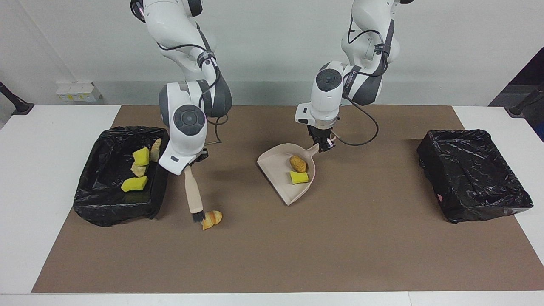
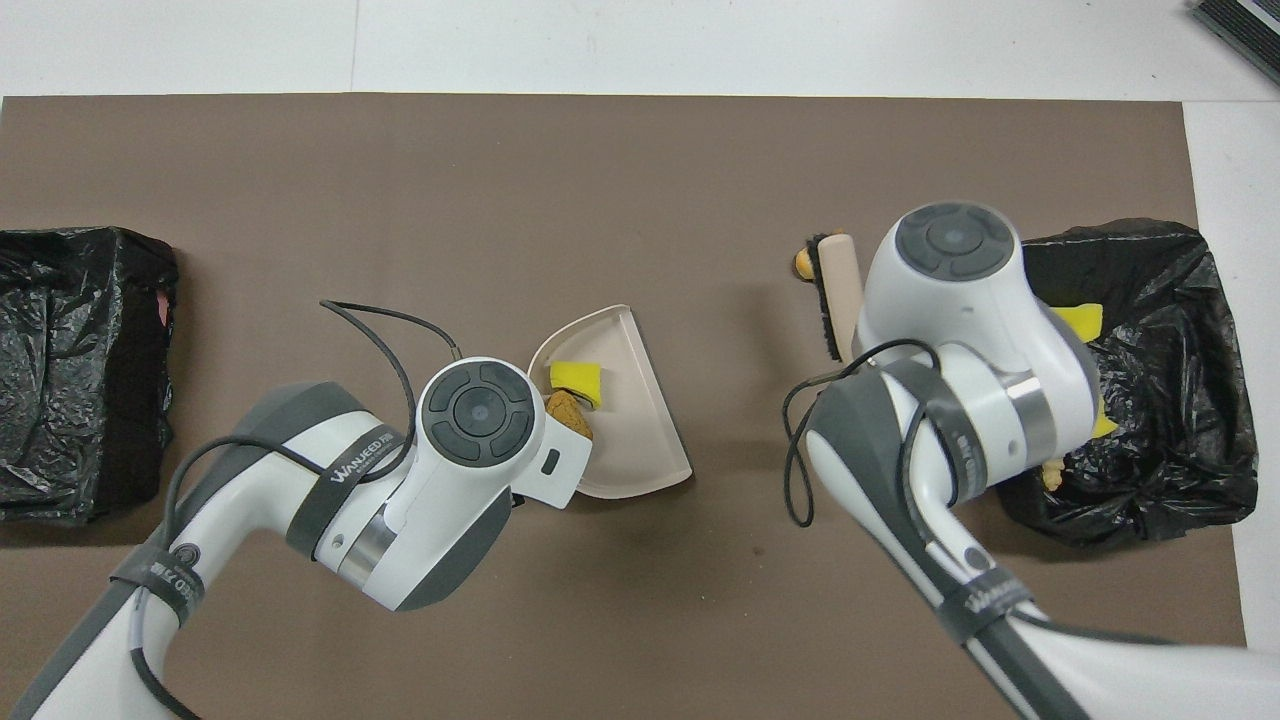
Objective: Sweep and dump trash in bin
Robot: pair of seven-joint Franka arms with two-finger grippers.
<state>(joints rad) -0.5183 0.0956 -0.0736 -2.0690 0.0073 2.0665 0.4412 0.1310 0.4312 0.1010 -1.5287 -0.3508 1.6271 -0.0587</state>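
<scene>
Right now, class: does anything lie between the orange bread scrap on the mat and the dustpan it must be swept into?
Nothing visible does. Bare mat separates the bread scrap from the dustpan; the brush is at the scrap's bin side.

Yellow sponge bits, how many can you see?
3. Two lie in the bin at the right arm's end: one nearer the robots, one farther. The third sits in the dustpan. More could hide in the bag folds.
</scene>
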